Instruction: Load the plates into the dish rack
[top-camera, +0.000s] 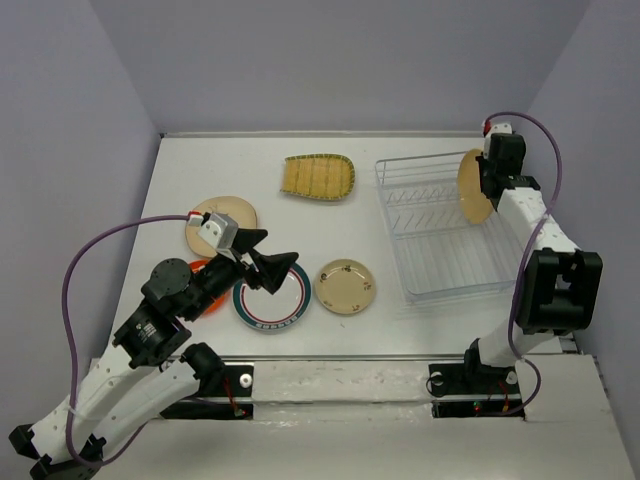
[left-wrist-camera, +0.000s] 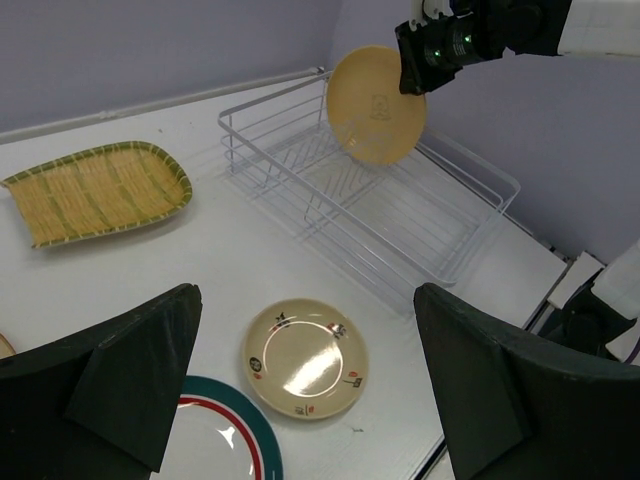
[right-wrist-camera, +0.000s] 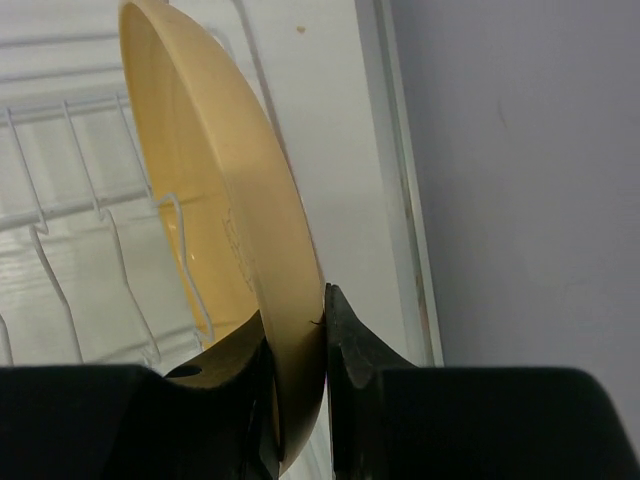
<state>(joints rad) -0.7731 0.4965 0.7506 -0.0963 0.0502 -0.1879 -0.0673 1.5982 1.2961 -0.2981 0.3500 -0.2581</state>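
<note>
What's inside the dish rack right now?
The dish rack shows one plate in its visible slots, the rest only bare wire. The right gripper holds the tan plate on edge in a slot at the far end. That plate hides a few slots behind it.

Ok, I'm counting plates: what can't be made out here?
Top view: orange plate mostly hidden under the left arm.
Top view: plain beige plate partly covered by the wrist camera.
Right wrist view: tan plate, lower rim hidden inside the right gripper.
Left wrist view: teal-rimmed plate cut off by the bottom edge.
</note>
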